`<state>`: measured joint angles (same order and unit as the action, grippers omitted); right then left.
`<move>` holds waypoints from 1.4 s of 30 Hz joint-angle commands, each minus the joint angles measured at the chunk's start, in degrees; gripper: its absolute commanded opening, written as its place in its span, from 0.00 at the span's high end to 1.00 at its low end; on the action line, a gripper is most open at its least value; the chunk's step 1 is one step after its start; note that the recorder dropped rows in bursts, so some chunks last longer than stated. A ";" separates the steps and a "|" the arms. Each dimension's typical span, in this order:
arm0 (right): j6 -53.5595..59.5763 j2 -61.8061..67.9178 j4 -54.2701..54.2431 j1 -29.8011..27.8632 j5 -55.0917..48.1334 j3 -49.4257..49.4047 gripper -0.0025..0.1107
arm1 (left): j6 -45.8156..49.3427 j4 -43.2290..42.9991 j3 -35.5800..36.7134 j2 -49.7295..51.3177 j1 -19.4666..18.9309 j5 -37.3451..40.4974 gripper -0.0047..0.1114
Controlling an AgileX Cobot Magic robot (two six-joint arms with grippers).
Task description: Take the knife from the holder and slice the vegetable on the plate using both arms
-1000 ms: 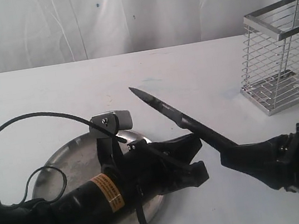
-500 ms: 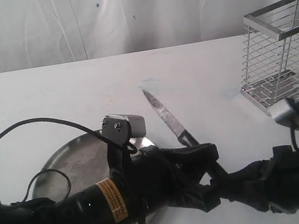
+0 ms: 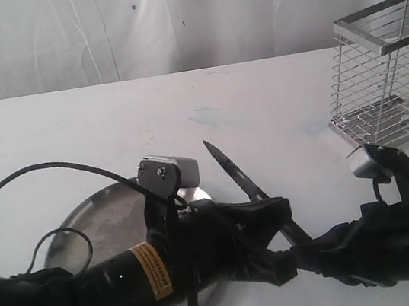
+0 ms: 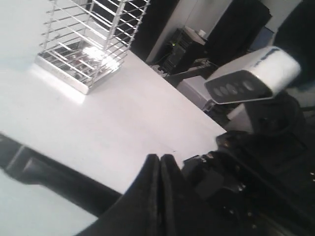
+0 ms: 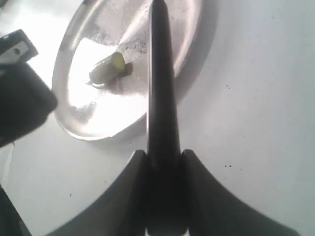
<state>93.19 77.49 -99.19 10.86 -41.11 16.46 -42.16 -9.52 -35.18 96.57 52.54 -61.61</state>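
1. While my right gripper (image 5: 164, 164) clamps the slim black-handled kitchen knife (image 5: 158, 73), the dark pointed blade reaches out over the round stainless-steel plate (image 5: 74, 120).
2. On that plate lies the short piece of green vegetable (image 5: 108, 68), cut end showing, just beside the blade.
3. My left gripper (image 4: 160, 164) is pressed fully closed, holding nothing.
4. The chrome wire-mesh holder (image 3: 389, 71) stands well apart on the white table (image 3: 70, 127).

Just a plain white table (image 3: 272, 89) with a faint bluish smudge (image 3: 206, 113) near the middle. A wrinkly white curtain (image 3: 244, 8) hangs behind it, with a couple of tiny dark specks (image 3: 133, 7) on it. Off the table's edge there's some dark equipment (image 4: 184, 42), too blurry to make out.
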 commanded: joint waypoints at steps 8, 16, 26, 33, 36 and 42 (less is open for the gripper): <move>3.59 -0.82 -0.76 0.50 -7.10 1.12 0.98 | 1.36 9.03 5.97 -0.48 -3.30 8.57 0.96; 4.66 -0.82 -0.76 2.91 -8.09 1.12 0.98 | -5.84 2.40 -0.39 7.87 -3.30 -0.53 0.96; 4.89 4.75 -0.76 2.91 -7.82 1.12 0.98 | -8.06 -7.38 -4.87 7.98 -3.30 -5.69 0.96; 6.09 4.38 -0.76 2.91 -7.29 1.12 0.98 | -2.79 -1.16 -4.87 7.98 -3.30 3.47 0.96; 5.99 3.86 -0.76 2.91 -4.31 1.12 0.98 | 3.01 2.78 -4.87 7.70 -3.30 9.41 0.96; 2.17 1.21 -0.76 2.91 -1.80 1.12 0.98 | 15.25 4.93 -4.77 0.65 -5.69 19.37 0.96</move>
<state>96.78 80.31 -100.01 13.69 -42.87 17.59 -33.03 -5.56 -39.84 101.67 48.45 -47.11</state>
